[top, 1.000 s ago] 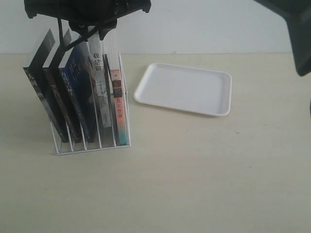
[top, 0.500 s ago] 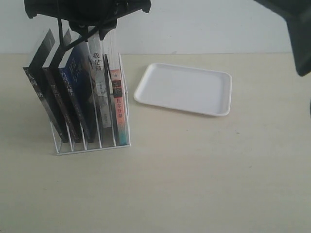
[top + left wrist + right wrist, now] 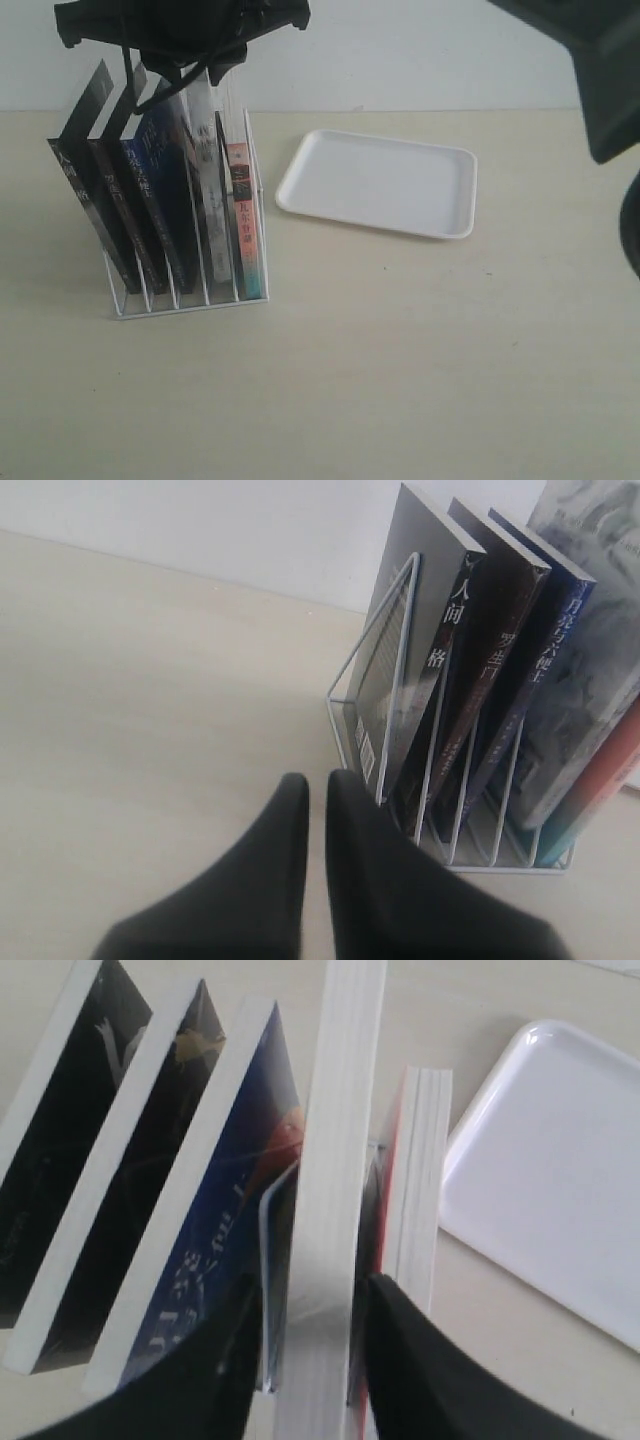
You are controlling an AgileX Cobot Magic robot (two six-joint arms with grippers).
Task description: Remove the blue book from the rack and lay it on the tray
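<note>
The white wire rack (image 3: 190, 305) stands at the left with several leaning books. The blue book (image 3: 160, 190) is third from the left, with a blue spine (image 3: 545, 670) and a deep blue cover (image 3: 220, 1210). My right gripper (image 3: 190, 75) hangs over the rack. Its jaws (image 3: 312, 1295) are opening over the top edge of the grey-white book (image 3: 335, 1110) beside the blue book, not on the blue one. My left gripper (image 3: 316, 780) is shut and empty, low beside the rack's end (image 3: 400, 620). The white tray (image 3: 380, 180) lies empty to the right.
Two black-covered books (image 3: 100, 190) fill the left slots. A pink-spined book (image 3: 243, 220) stands in the last slot, towards the tray (image 3: 560, 1160). A dark arm link (image 3: 600, 70) fills the upper right corner. A pale wall runs behind the table.
The grey-white book has shifted in the rack and now looks blurred. The right gripper above it has moved slightly, and the arm link at upper right has come further into view.
</note>
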